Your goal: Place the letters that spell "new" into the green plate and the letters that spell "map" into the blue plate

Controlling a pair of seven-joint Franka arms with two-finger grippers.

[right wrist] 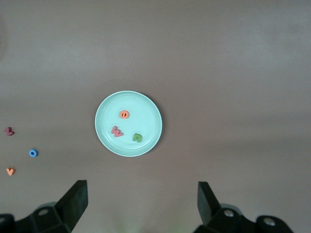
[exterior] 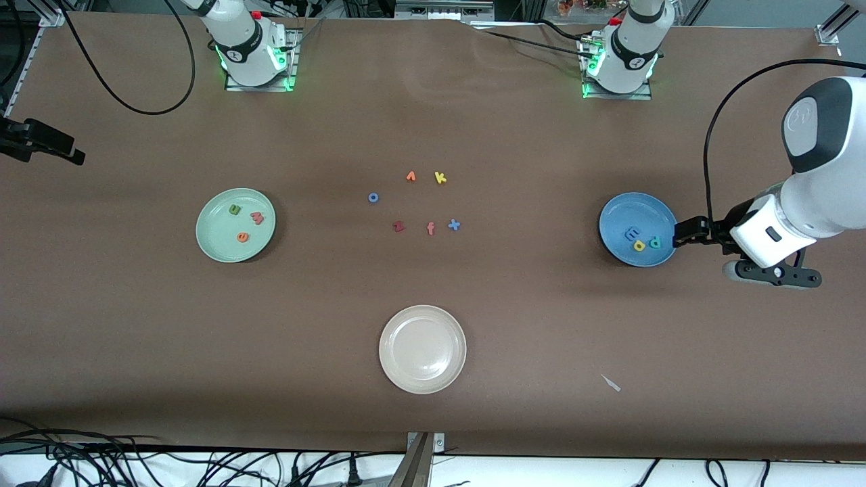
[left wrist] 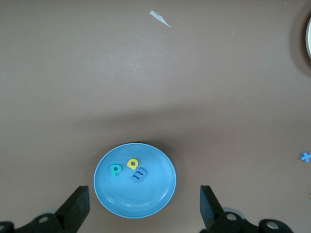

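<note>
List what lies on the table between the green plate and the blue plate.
In the front view, six loose letters lie between the green plate and the blue plate: blue o, orange v, yellow k, dark red z, f, blue x.

Both arms are white with dark grey joint caps, black cables, green lights at the bases and black fingers [left wrist: 77, 206].

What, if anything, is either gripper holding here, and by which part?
Nothing is held. The left gripper hangs open over the round blue plate; the right gripper hangs open near the round mint-green plate.
</note>
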